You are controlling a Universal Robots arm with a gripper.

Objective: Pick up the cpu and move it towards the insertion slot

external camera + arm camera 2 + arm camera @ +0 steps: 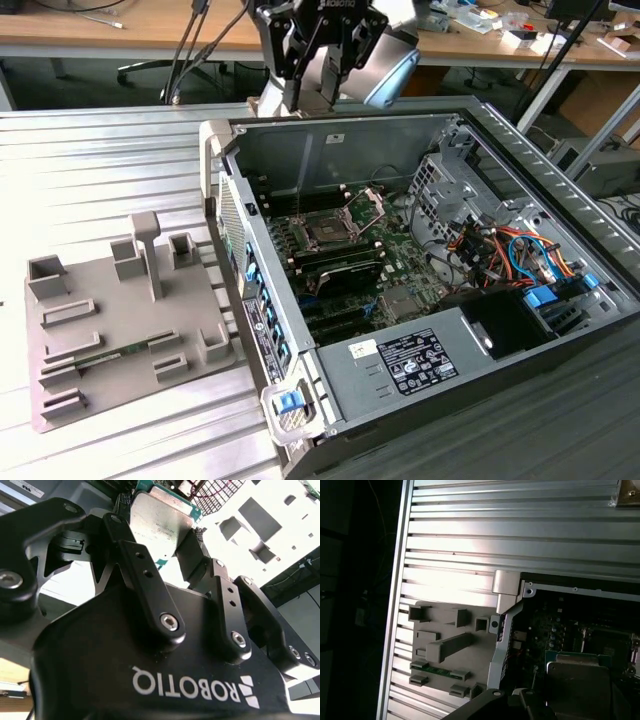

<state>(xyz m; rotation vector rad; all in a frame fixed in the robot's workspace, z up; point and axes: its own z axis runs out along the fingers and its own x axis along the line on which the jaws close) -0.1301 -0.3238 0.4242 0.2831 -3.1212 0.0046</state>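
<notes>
Silvery cpu (pixel 161 521) on green edging, black gripper (pixel 165 555), grey tray (pixel 120 330), green motherboard (pixel 385 262), ribbed silver table (pixel 100 170).

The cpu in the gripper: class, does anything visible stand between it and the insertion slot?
Nothing visible does. The gripper holds the cpu above the open case's rear wall, and the insertion slot lies uncovered below, its bracket hinged up.

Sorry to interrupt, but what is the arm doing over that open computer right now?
The gripper is shut on the cpu, a flat silvery chip clamped between its black fingers. In the exterior view the arm hangs above the back wall of the open case, while the insertion slot on the green motherboard sits open and unfilled.
</notes>
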